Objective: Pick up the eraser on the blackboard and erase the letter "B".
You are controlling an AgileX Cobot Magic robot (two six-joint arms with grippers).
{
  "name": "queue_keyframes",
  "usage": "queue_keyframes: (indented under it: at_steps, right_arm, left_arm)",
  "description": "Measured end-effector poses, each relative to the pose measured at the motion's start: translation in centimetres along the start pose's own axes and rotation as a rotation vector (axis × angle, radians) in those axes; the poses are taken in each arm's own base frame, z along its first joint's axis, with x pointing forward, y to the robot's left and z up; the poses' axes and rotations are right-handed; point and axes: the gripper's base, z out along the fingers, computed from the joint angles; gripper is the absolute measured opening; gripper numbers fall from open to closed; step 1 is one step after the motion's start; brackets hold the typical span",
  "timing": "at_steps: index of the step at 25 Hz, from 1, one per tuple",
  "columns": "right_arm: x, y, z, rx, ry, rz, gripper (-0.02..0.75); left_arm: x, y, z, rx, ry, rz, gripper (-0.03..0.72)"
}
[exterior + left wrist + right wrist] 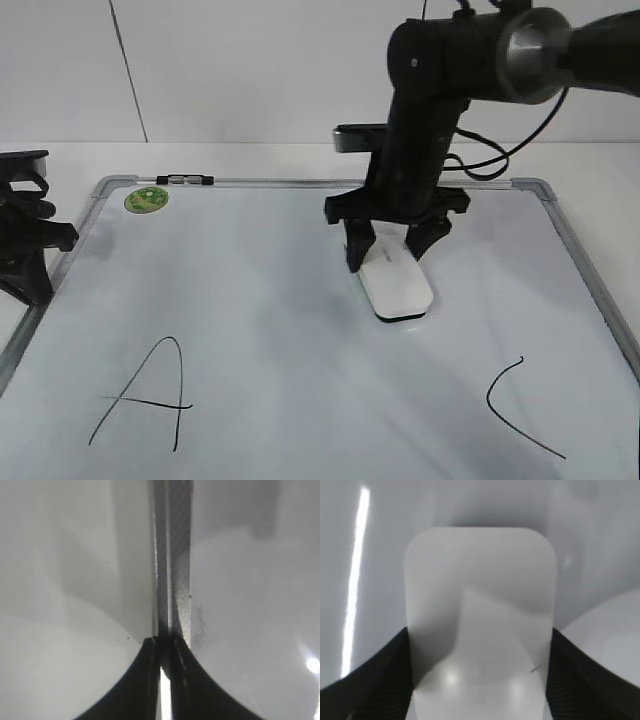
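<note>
The white eraser lies flat on the blackboard, right of its middle. My right gripper comes down from above, its two black fingers closed on the eraser's far end. In the right wrist view the eraser fills the space between the fingers, with both fingers against its sides. No letter "B" shows in any view. My left gripper rests at the board's left edge. In the left wrist view its fingers are shut and empty over the silver frame.
A large black "A" is at the board's front left and a "C" at the front right. A green round sticker sits at the far left corner. A black marker lies on the top frame.
</note>
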Motion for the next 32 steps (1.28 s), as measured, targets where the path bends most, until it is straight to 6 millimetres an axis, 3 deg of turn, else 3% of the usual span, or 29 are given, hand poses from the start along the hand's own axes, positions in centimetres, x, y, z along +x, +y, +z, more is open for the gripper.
queue_keyframes:
  at_steps: [6, 10, 20, 24, 28, 32]
  right_arm:
    - [-0.7, -6.4, -0.4, 0.062, 0.001, 0.116, 0.531]
    - [-0.8, -9.3, -0.7, 0.079, -0.003, 0.174, 0.531]
    - [-0.2, -10.1, -2.2, 0.072, -0.014, 0.142, 0.531]
    - [0.5, -10.1, -5.2, 0.071, -0.065, 0.129, 0.531]
    - [2.5, -10.2, -6.4, 0.064, -0.054, 0.131, 0.531]
    - [6.1, -11.3, -5.3, 0.053, 0.004, 0.168, 0.531]
  left_arm:
    - [0.0, 0.0, 0.0, 0.0, -0.001, 0.0, 0.02]
    - [0.0, 0.0, 0.0, 0.0, -0.001, 0.0, 0.02]
    - [0.0, 0.0, 0.0, 0.001, -0.001, -0.001, 0.02]
    - [0.0, 0.0, 0.0, 0.001, -0.001, -0.001, 0.02]
    - [0.0, 0.0, 0.0, 0.001, -0.001, -0.001, 0.02]
    - [0.0, 0.0, 0.0, 0.002, -0.001, -0.002, 0.02]
